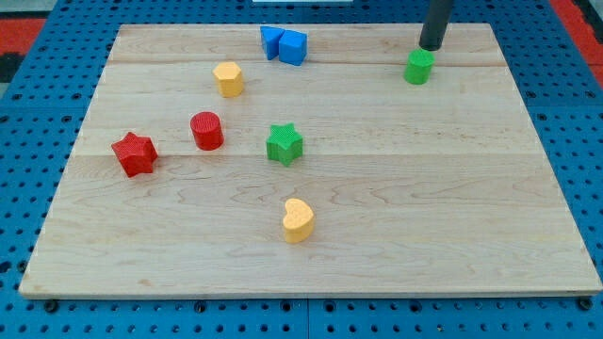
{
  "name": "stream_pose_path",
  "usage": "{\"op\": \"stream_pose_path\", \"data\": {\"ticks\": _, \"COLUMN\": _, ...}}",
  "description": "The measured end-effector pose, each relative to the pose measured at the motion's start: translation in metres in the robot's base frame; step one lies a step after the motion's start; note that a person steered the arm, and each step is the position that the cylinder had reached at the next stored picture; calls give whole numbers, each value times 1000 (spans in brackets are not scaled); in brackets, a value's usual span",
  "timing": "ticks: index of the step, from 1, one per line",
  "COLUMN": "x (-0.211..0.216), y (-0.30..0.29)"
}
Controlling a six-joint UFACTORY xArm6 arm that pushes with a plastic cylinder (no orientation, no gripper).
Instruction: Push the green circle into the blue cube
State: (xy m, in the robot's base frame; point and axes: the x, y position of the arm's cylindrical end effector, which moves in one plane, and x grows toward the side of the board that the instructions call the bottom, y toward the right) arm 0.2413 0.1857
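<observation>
Green circle (419,67) sits well apart from the blue cube (293,47) at its nine o'clock, unpushed, my bare tip (431,46) holding nothing at its one o'clock.

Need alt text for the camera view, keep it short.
My tip sits just above the green circle near the wooden board's top right; the blue cube and a second blue block are top centre. Red, yellow and green blocks lie scattered to the left and centre.
</observation>
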Motion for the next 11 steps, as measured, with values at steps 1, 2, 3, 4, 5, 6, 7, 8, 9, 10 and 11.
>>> {"op": "stream_pose_path", "data": {"ticks": 1, "x": 15, "y": 11}}
{"op": "stream_pose_path", "data": {"ticks": 2, "x": 65, "y": 26}}
{"op": "stream_pose_path", "data": {"ticks": 3, "x": 60, "y": -46}}
{"op": "stream_pose_path", "data": {"ticks": 4, "x": 15, "y": -86}}
{"op": "stream_pose_path", "data": {"ticks": 5, "x": 9, "y": -89}}
{"op": "stream_pose_path", "data": {"ticks": 6, "x": 8, "y": -89}}
{"op": "stream_pose_path", "data": {"ticks": 7, "x": -5, "y": -99}}
{"op": "stream_pose_path", "data": {"ticks": 8, "x": -6, "y": -124}}
{"op": "stream_pose_path", "data": {"ticks": 9, "x": -3, "y": -148}}
{"op": "stream_pose_path", "data": {"ticks": 10, "x": -21, "y": -160}}
{"op": "stream_pose_path", "data": {"ticks": 11, "x": -28, "y": -150}}
